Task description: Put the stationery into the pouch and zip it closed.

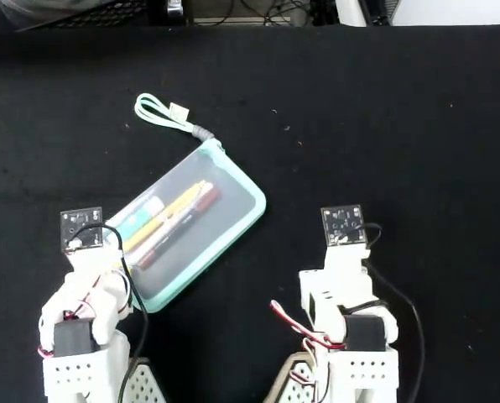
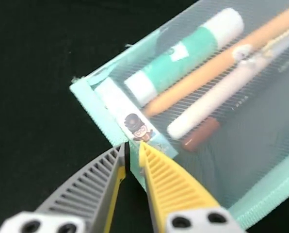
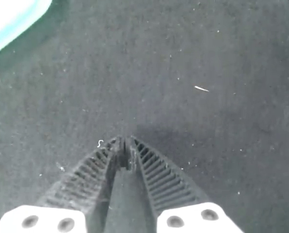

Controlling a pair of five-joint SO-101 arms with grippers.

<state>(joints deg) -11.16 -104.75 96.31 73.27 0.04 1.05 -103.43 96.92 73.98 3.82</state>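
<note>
Seeing the mint-edged mesh pouch (image 1: pixel 233 210) lying slantwise on the black bench (image 1: pixel 401 126), already holding a green glue stick (image 2: pixel 183 53), an orange pen (image 2: pixel 222 60), a white pen (image 2: pixel 217 104) and an eraser (image 2: pixel 120 104). Finding the left end effector (image 2: pixel 132 148) at the pouch's near corner, fingers almost together, tips touching its edge band. Finding the right end effector (image 3: pixel 124 144) over bare bench, well apart from the pouch, fingers together. Noting a looped cord (image 1: pixel 162 112) trailing from the far corner.
</note>
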